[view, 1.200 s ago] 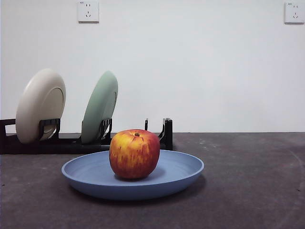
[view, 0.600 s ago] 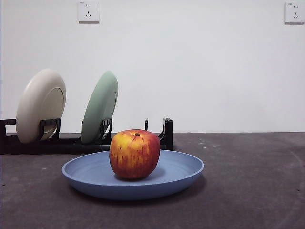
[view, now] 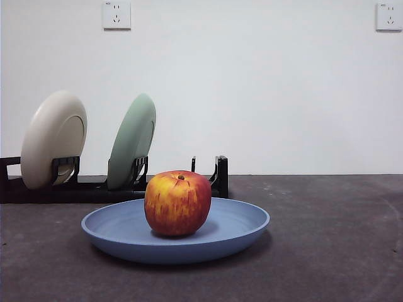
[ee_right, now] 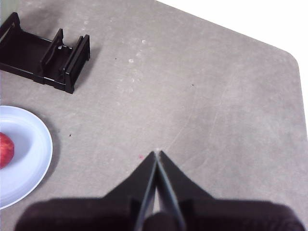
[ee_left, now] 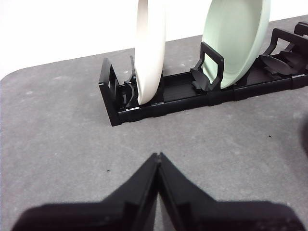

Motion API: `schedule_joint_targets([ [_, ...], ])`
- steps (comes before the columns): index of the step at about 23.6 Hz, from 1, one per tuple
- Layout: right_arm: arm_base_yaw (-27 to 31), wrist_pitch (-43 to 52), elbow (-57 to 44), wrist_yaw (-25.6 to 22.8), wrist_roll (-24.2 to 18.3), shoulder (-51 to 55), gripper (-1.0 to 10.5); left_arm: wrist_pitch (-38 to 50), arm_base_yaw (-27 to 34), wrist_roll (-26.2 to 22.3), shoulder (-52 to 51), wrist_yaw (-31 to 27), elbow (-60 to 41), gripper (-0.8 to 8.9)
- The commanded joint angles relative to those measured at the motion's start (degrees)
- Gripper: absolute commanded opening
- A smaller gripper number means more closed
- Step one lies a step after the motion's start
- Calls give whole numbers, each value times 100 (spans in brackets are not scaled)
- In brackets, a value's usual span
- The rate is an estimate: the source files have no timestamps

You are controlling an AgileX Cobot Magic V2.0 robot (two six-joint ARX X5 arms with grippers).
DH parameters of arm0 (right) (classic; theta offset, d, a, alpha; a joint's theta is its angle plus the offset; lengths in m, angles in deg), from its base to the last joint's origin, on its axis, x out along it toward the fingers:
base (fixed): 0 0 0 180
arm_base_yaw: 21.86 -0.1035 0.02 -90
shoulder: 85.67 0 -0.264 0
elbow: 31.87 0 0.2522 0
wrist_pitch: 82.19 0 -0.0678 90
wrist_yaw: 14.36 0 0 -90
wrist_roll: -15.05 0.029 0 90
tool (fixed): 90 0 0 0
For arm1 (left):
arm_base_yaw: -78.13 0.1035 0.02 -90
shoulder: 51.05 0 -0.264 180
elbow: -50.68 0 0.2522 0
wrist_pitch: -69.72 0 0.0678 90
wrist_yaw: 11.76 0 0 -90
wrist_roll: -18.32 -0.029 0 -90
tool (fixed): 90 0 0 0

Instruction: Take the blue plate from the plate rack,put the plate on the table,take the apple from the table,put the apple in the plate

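- The apple (view: 177, 202) sits upright in the middle of the blue plate (view: 239, 229), its small dark stem pointing up.
- The blue plate lies flat on the desk (view: 334, 251), just in front of the open end of the plate rack (view: 217, 176).
- The plate rack runs along the desk's back edge toward its left side, close to the white wall (view: 271, 88).
- A cream plate (view: 53, 138) stands on edge in a slot near the rack's far left end, leaning slightly.
- A pale green plate (view: 132, 141) stands on edge in the next slot along, also leaning; the slots at the rack's end nearest the blue plate hold nothing.
- My left fingers (ee_left: 158, 161) are clenched tip to tip with nothing between them, above bare desk in front of the cream plate's end of the rack.
- My right fingers (ee_right: 157, 156) are likewise clenched on nothing, above bare desk near its right edge, well apart from the blue plate.
- From my right wrist I see only a slice of the apple, at the picture's edge, on the plate's rim side, with the rack's unfilled end beyond it.
- Two wall sockets (view: 116, 15) sit high on the wall.
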Motion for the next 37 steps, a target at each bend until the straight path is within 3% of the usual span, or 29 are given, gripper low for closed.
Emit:
schedule_joint_targets([
  [1,13,-109,-24,-7,-129,-4,1,39,17,-57,-4,17,-50,-3],
  [5,575,105,-79,315,-511,44,1,39,17,-59,-2,17,-48,-3],
  [7,1029,1038,-479,748,-929,223,1,37,17,-57,-2,17,-48,-3],
  [10,1757,3195,-1956,1875,-1762,857,1,37,17,-57,0,17,-48,-3],
  [12,2133,4221,-2959,2378,-2009,1307,1,37,17,-57,0,17,-48,-3],
  [14,2450,4876,-3901,2555,-2127,1790,1,37,17,-57,0,17,-48,-3],
  [16,2793,5460,-4887,2625,-2138,2435,1,37,17,-57,0,17,-48,-3],
  [22,3359,6356,-6614,2964,-2138,3842,1,37,17,-57,0,17,-48,-3],
  [37,4266,7582,-9152,3578,-1860,5751,1,35,17,-57,0,17,-48,-3],
])
